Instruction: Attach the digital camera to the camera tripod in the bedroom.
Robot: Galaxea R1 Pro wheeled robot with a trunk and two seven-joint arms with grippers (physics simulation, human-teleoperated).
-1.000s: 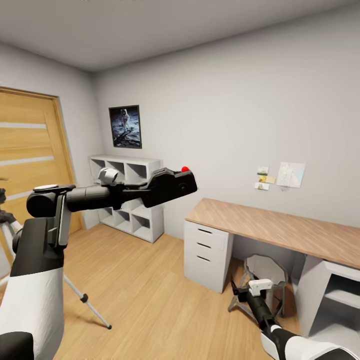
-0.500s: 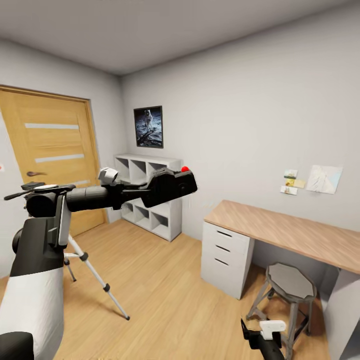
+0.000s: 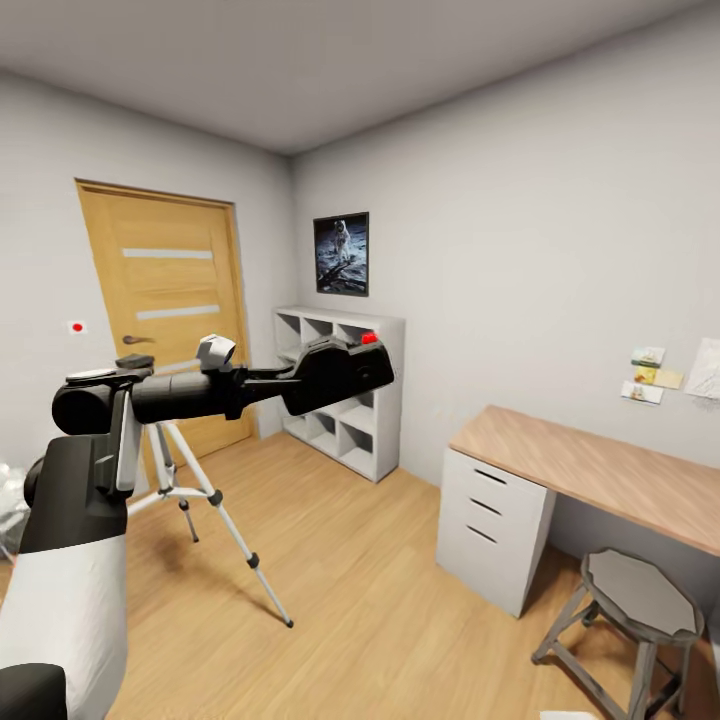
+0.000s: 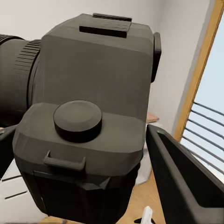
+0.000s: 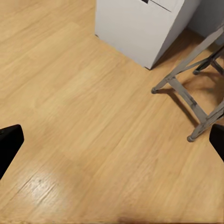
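My left gripper is shut on the digital camera, a chunky black body with a red button on top, held out at chest height ahead of me. In the left wrist view the camera sits between the dark fingers. The camera tripod stands on the wood floor at the left, silver legs spread, its black head partly hidden behind my left arm. It is below and left of the held camera, in front of the door. My right gripper is open over bare floor, nothing between its fingertips.
A wooden door stands in the left wall. A white cube shelf and a framed astronaut picture are at the corner. A desk with white drawers and a grey stool stand at the right.
The view has swung to the left, so the door, shelf and desk sit further right and more of the tripod shows. My right arm has left the head view.
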